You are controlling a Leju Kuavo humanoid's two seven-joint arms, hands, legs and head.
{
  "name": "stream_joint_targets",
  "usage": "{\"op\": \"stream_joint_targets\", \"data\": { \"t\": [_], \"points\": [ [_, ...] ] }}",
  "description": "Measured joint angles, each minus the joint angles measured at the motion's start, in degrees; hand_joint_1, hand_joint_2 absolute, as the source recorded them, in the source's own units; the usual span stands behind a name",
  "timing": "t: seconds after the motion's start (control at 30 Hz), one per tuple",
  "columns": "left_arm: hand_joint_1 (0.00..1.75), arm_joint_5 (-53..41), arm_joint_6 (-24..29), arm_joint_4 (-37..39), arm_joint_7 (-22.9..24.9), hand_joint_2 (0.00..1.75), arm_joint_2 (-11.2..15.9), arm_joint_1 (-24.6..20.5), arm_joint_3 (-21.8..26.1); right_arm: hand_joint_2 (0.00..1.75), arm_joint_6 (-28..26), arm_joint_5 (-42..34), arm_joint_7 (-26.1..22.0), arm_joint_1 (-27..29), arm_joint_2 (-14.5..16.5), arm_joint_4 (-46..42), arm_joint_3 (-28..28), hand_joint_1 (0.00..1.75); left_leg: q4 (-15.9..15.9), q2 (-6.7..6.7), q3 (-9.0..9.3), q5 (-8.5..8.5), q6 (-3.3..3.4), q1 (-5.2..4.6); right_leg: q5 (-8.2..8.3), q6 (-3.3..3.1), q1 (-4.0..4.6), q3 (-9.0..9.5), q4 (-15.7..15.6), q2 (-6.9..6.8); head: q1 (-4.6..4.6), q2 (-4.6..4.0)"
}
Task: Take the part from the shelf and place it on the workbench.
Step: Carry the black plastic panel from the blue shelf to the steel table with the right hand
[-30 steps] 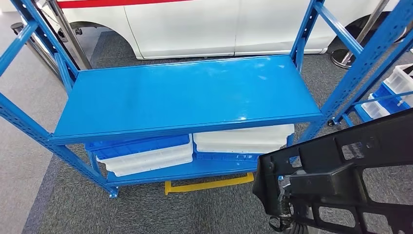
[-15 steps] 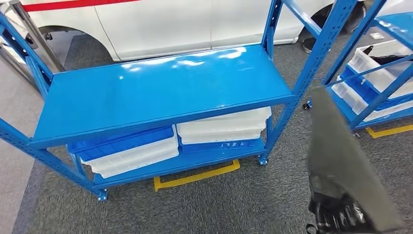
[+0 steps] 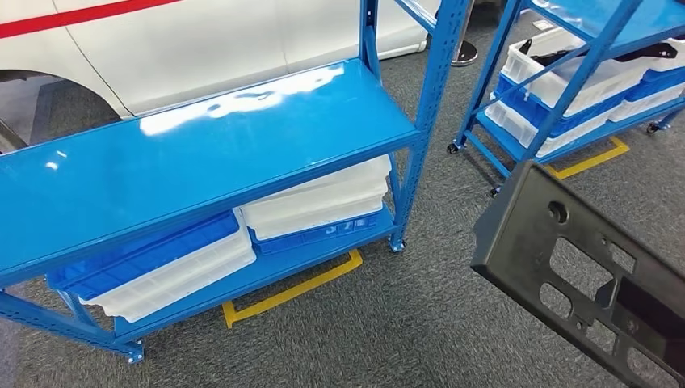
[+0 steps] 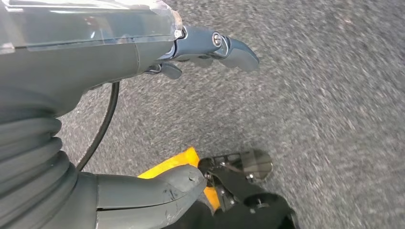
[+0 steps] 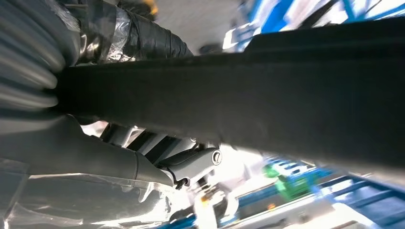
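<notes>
A flat black plastic part (image 3: 582, 275) with several cut-outs hangs at the lower right of the head view, above the grey carpet and tilted. In the right wrist view the same part (image 5: 267, 95) runs as a dark bar across the picture. My right hand (image 5: 143, 157) grips it, with fingers on one side and the wrapped thumb side on the other. My left hand (image 4: 119, 57) hangs over the carpet with its fingers apart and holds nothing.
A blue steel shelf (image 3: 202, 153) with a bare top board stands ahead on the left, white and blue bins (image 3: 315, 202) on its lower level. A second blue shelf (image 3: 565, 73) with bins stands at the right. Behind is a white car (image 3: 186, 40). Yellow tape (image 3: 291, 287) marks the floor.
The whole picture has shifted left, so the camera has turned right. The black part, seen at a slant with no cut-outs visible half a second ago, now shows its broad face with cut-outs.
</notes>
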Motion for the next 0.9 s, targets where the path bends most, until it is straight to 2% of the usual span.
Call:
{"op": "stream_joint_targets", "data": {
  "t": [0.07, 0.1, 0.13, 0.17, 0.2, 0.23, 0.27, 0.33, 0.37, 0.4, 0.47, 0.5, 0.53, 0.6, 0.63, 0.67, 0.7, 0.73, 0.77, 0.8, 0.87, 0.9],
  "points": [
    [0.0, -0.1, 0.0, 0.0, 0.0, 1.75, 0.0, -0.1, 0.0, 1.75, -0.4, 0.5, 0.2, 0.0, 0.3, -0.5, -1.1, 1.75, 4.3, -2.98, -1.82, -2.95, -0.41, 0.25, 0.26, -0.63, -0.09, -0.17, -0.1, 1.08, -0.02, 0.0],
    [0.0, -0.1, 0.0, 0.0, 0.0, 1.75, 0.0, -0.1, 0.0, 1.75, -0.4, 0.7, 0.2, 0.0, 0.4, -0.6, -1.4, 1.75, 8.1, -4.34, -3.57, -4.88, -0.43, 0.27, 0.35, -0.82, -0.01, -0.31, -0.1, 1.66, -0.02, 0.0],
    [0.0, -0.1, 0.0, 0.0, 0.0, 1.75, -0.1, 0.0, 0.0, 1.75, -0.5, 0.8, 0.2, -0.1, 0.5, -0.6, -1.6, 1.75, 12.0, -4.99, -5.49, -6.43, -0.37, 0.25, 0.42, -0.96, 0.14, -0.43, -0.1, 2.33, -0.02, 0.0],
    [0.0, -0.1, 0.0, 0.0, 0.0, 1.75, -0.1, 0.1, 0.0, 1.75, -0.5, 0.8, 0.3, -0.1, 0.5, -0.6, -1.8, 1.75, 14.9, -5.28, -6.99, -7.07, -0.21, 0.19, 0.47, -1.05, 0.32, -0.49, 0.0, 3.08, -0.02, 0.0],
    [0.0, -0.1, 0.0, 0.0, 0.0, 1.75, -0.1, 0.2, 0.0, 1.75, -0.5, 0.8, 0.3, -0.1, 0.6, -0.6, -2.1, 1.75, 15.8, -5.44, -7.64, -6.51, 0.09, 0.1, 0.5, -1.09, 0.52, -0.49, 0.0, 3.88, -0.01, 0.0],
    [0.0, -0.1, 0.0, 0.0, 0.0, 1.75, -0.1, 0.3, 0.0, 1.75, -0.5, 0.8, 0.3, -0.1, 0.7, -0.6, -2.3, 1.75, 14.4, -5.69, -7.23, -4.8, 0.55, -0.06, 0.53, -1.13, 0.7, -0.42, 0.0, 4.69, -0.01, 0.0],
    [0.0, -0.1, 0.0, 0.0, 0.0, 1.75, -0.1, 0.3, 0.0, 1.75, -0.5, 0.8, 0.4, -0.1, 0.8, -0.7, -2.5, 1.75, 11.0, -6.41, -5.92, -2.38, 1.17, -0.26, 0.55, -1.15, 0.85, -0.34, 0.0, 5.48, -0.01, 0.0],
    [0.0, -0.1, 0.0, 0.0, 0.0, 1.75, 0.1, 0.3, 0.0, 1.75, -0.5, 0.9, 0.4, -0.1, 0.9, -0.8, -2.8, 1.75, 3.7, -9.39, -3.04, 1.06, 2.41, -0.55, 0.73, -1.07, 0.91, -0.37, 0.0, 6.9, 0.02, 0.0],
    [0.0, -0.1, 0.0, 0.0, 0.0, 1.75, 0.1, 0.3, 0.0, 1.75, -0.6, 0.9, 0.4, -0.2, 1.0, -0.8, -2.8, 1.75, 1.5, -10.51, -2.18, 1.68, 2.77, -0.68, 0.9, -0.88, 0.76, -0.55, 0.0, 7.6, 0.01, 0.0],
    [0.0, -0.1, 0.0, 0.0, 0.0, 1.75, 0.1, 0.3, 0.0, 1.75, -0.6, 0.9, 0.4, -0.2, 1.0, -0.8, -2.8, 1.75, 0.5, -10.99, -1.83, 1.63, 2.92, -0.78, 1.12, -0.57, 0.53, -0.8, 0.0, 8.32, -0.01, 0.0],
    [0.0, -0.1, 0.0, 0.0, 0.0, 1.75, 0.1, 0.2, 0.0, 1.75, -0.7, 0.9, 0.5, -0.1, 1.1, -0.9, -3.0, 1.75, -0.6, -9.73, -1.42, 2.06, 2.87, -0.73, 1.59, 0.2, 0.26, -1.24, -0.3, 9.53, -0.05, 0.0],
    [0.0, -0.1, 0.0, 0.0, 0.0, 1.75, 0.0, 0.2, 0.0, 1.75, -0.9, 1.0, 0.5, 0.0, 1.1, -1.0, -3.2, 1.75, -1.4, -8.97, -1.17, 2.48, 2.9, -0.57, 1.37, 0.49, 0.36, -1.47, -0.1, 8.72, -0.02, 0.0],
    [0.0, -0.2, 0.0, 0.0, 0.0, 1.75, 0.0, 0.1, 0.0, 1.75, -1.4, 1.3, 0.8, 0.0, 1.2, -1.1, -3.4, 1.75, -2.2, -8.11, -0.95, 2.94, 2.99, -0.39, 0.51, 0.72, 0.5, -2.02, 0.9, 7.18, 0.06, 0.0],
    [0.0, -0.5, -0.1, 0.0, 0.0, 1.75, 0.0, 0.2, 0.0, 1.75, -3.3, 2.6, 1.9, 0.1, 1.2, -1.4, -3.8, 1.75, -2.9, -6.32, -0.82, 3.4, 3.16, -0.33, -2.89, 1.19, 0.53, -4.35, 6.0, 3.22, 0.22, 0.0],
    [0.0, -0.7, -0.2, 0.0, 0.1, 1.75, 0.0, 0.3, 0.0, 1.75, -4.6, 3.5, 2.8, 0.2, 1.2, -1.5, -4.0, 1.75, -2.9, -5.35, -0.9, 3.39, 3.18, -0.37, -4.57, 1.5, 0.39, -5.79, 9.2, 2.27, 0.27, 0.0],
    [0.0, -0.9, -0.2, 0.0, 0.3, 1.75, 0.0, 0.4, 0.0, 1.75, -5.8, 4.3, 3.8, 0.5, 1.3, -1.7, -4.3, 1.75, -2.8, -4.41, -0.99, 3.31, 3.1, -0.4, -5.47, 1.82, 0.24, -6.75, 11.6, 1.81, 0.28, 0.0],
    [0.0, -1.0, -0.2, 0.0, 0.4, 1.75, 0.0, 0.4, 0.0, 1.75, -6.7, 5.1, 4.9, 0.9, 1.3, -1.9, -4.6, 1.75, -2.6, -3.5, -1.07, 3.16, 3.0, -0.41, -5.38, 2.09, 0.1, -6.89, 12.5, 1.58, 0.28, 0.0],
    [0.0, -1.1, -0.2, 0.0, 0.4, 1.75, -0.1, 0.4, 0.0, 1.75, -7.4, 5.7, 6.1, 1.4, 1.3, -2.2, -5.0, 1.75, -2.5, -2.62, -1.12, 2.96, 2.85, -0.38, -4.34, 2.31, -0.03, -5.97, 11.2, 1.33, 0.3, 0.0],
    [0.0, -1.2, -0.2, 0.0, 0.5, 1.75, -0.1, 0.3, 0.0, 1.75, -7.9, 6.3, 7.3, 2.0, 1.3, -2.6, -5.3, 1.75, -2.2, -1.77, -1.11, 2.71, 2.64, -0.33, -2.67, 2.45, -0.12, -3.98, 8.1, 0.76, 0.3, 0.0],
    [0.0, -1.3, -0.2, 0.0, 0.5, 1.75, -0.1, 0.3, 0.0, 1.75, -8.4, 6.9, 8.5, 2.4, 1.3, -3.0, -5.6, 1.75, -1.9, -0.99, -1.01, 2.42, 2.37, -0.34, -1.5, 2.32, -0.09, -1.89, 4.5, -0.3, 0.28, 0.0],
    [0.0, -1.6, -0.2, 0.0, 0.6, 1.75, -0.2, 0.2, 0.0, 1.75, -9.4, 7.9, 11.0, 3.5, 1.3, -4.0, -6.2, 1.75, -1.3, 0.21, -0.82, 1.77, 1.66, -0.48, -0.27, 1.65, 0.16, 0.76, -0.4, -1.94, 0.27, 0.0],
    [0.0, -1.6, -0.1, 0.0, 0.7, 1.75, -0.2, 0.1, 0.1, 1.75, -10.0, 8.4, 12.2, 4.1, 1.3, -4.5, -6.6, 1.75, -1.1, 0.68, -0.69, 1.56, 1.3, -0.57, -0.45, 1.18, 0.35, 0.87, -0.8, -2.12, 0.27, 0.0]
  ]
}}
